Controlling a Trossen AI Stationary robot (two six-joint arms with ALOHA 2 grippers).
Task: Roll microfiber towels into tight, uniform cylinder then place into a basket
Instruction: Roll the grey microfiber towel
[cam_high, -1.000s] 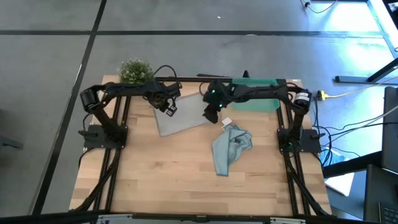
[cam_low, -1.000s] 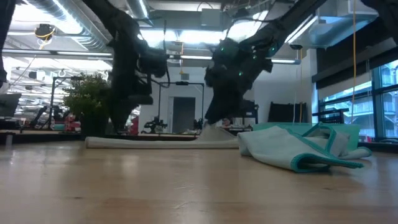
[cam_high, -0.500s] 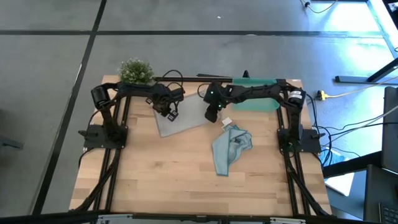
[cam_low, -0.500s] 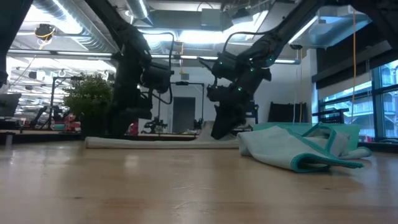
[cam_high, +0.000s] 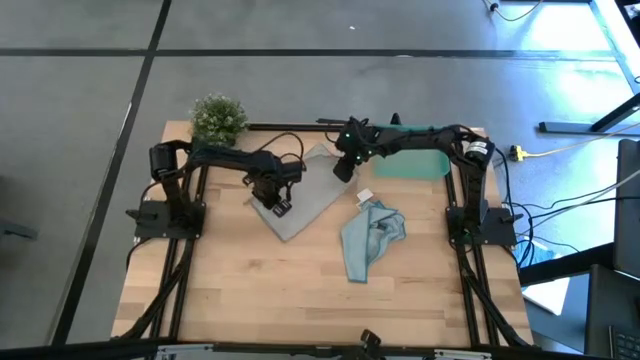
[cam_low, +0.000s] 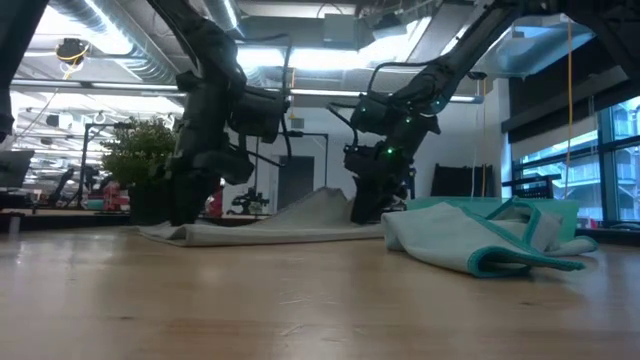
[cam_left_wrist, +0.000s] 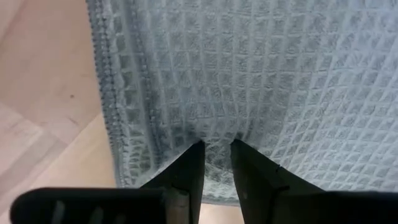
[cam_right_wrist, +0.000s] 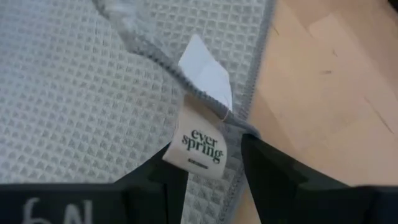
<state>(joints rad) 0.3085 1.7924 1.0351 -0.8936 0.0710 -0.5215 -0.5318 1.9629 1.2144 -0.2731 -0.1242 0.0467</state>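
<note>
Wooden table (cam_high: 250, 290), both end effectors pinching grey towel (cam_high: 310, 195) edges.

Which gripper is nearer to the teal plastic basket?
Right. The right gripper sits just left of the teal plastic basket; the left gripper is farther away, across the grey waffle-weave towel.

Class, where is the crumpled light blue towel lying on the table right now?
In the high view, the light blue towel lies crumpled right of centre, just below the flat grey towel and the teal basket.
</note>
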